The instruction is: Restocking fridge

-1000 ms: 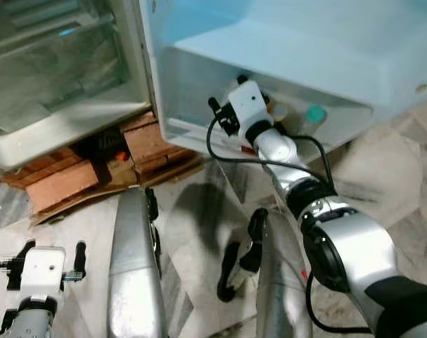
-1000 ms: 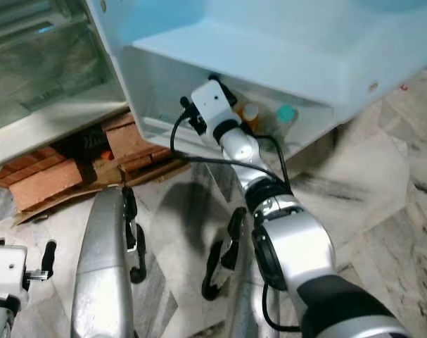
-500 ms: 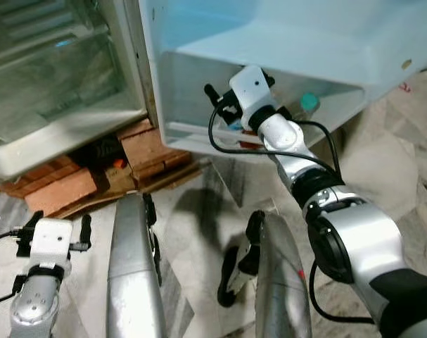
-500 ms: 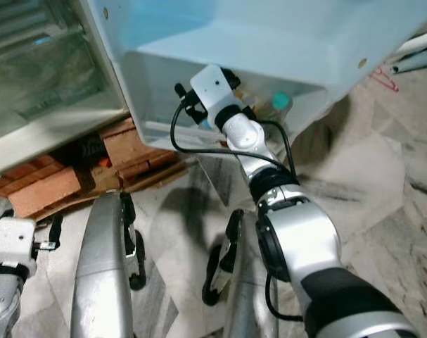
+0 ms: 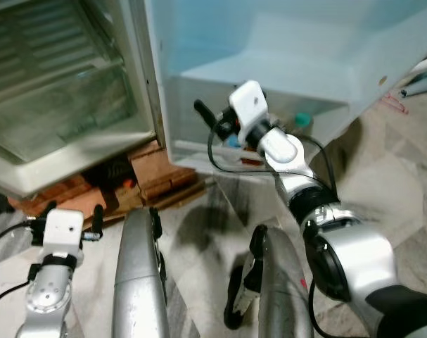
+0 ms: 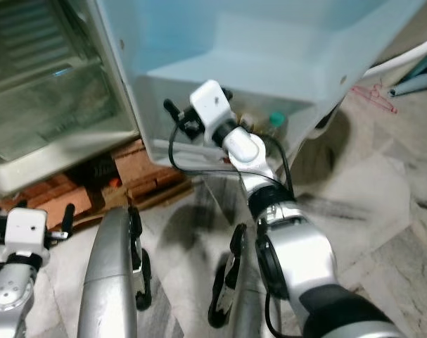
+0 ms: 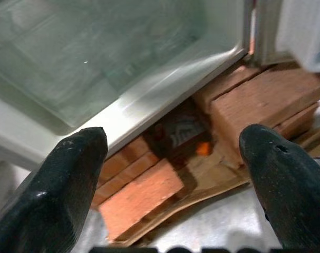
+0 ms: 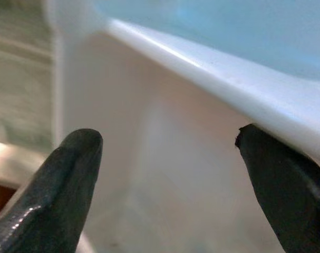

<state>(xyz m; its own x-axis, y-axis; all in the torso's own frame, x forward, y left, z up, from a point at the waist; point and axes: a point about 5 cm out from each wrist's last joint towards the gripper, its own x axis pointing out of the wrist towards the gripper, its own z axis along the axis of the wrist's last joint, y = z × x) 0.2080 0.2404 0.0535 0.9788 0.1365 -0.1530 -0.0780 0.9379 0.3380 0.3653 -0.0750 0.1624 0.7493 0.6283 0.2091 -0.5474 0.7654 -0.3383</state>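
The fridge stands open; its door shelf [image 5: 192, 144] is a white bin low on the door. In that bin stand a teal-capped bottle [image 5: 302, 120] and a pale-capped bottle [image 6: 247, 121]. My right gripper [image 5: 212, 120] is up at the bin's left part, to the left of the bottles, open with nothing between its fingers [image 8: 59, 179]. Its wrist view faces the bin's white inner wall [image 8: 165, 158]. My left gripper [image 5: 67, 213] hangs low at the left, open and empty, facing the fridge's bottom edge [image 7: 149, 100].
Red bricks [image 5: 160, 167] and flattened cardboard [image 7: 202, 174] prop the fridge's base. The glass crisper drawer [image 5: 65, 98] fills the lower cabinet. My two silver legs [image 5: 137, 282] stand on the marble floor. A red hanger [image 6: 373, 95] lies on the floor at right.
The camera has tilted and shifted. My right gripper has risen at the door bin. My left arm has risen higher.
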